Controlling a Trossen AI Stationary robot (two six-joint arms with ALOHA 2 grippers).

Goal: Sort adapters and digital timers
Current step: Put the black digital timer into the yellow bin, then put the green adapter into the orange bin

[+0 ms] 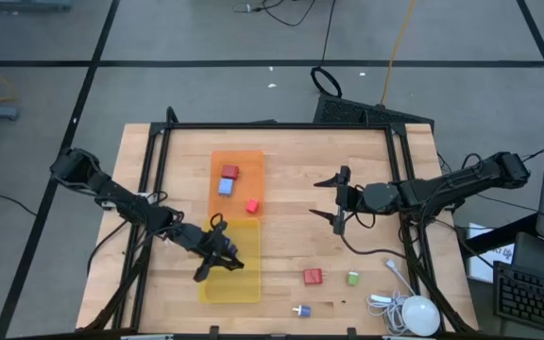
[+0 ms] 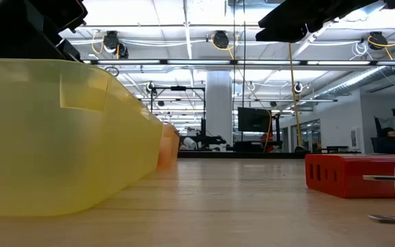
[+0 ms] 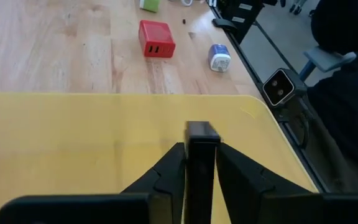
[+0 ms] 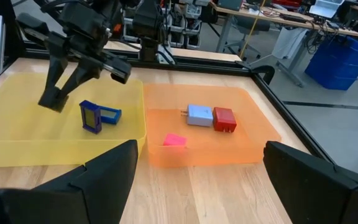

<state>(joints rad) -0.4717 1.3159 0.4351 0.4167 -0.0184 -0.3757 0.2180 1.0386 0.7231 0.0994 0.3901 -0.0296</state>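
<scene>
The left gripper [image 3: 201, 163], clamped on a dark digital timer [image 3: 201, 149], hangs above the yellow tray [image 3: 73, 137] to drop it there, while the right gripper [image 1: 335, 199] waits released over the worktop [image 1: 291, 189].

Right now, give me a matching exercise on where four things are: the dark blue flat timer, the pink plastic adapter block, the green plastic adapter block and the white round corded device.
Things:
1. dark blue flat timer
2. pink plastic adapter block
3. green plastic adapter block
4. white round corded device

Places:
A. on the bare wooden table, beside a red plastic block
B. in the translucent orange tray
C. at the table's corner, on the right arm's side
D. in the translucent yellow tray

Pairs: 1-D, 2-B, 3-A, 4-C
</scene>
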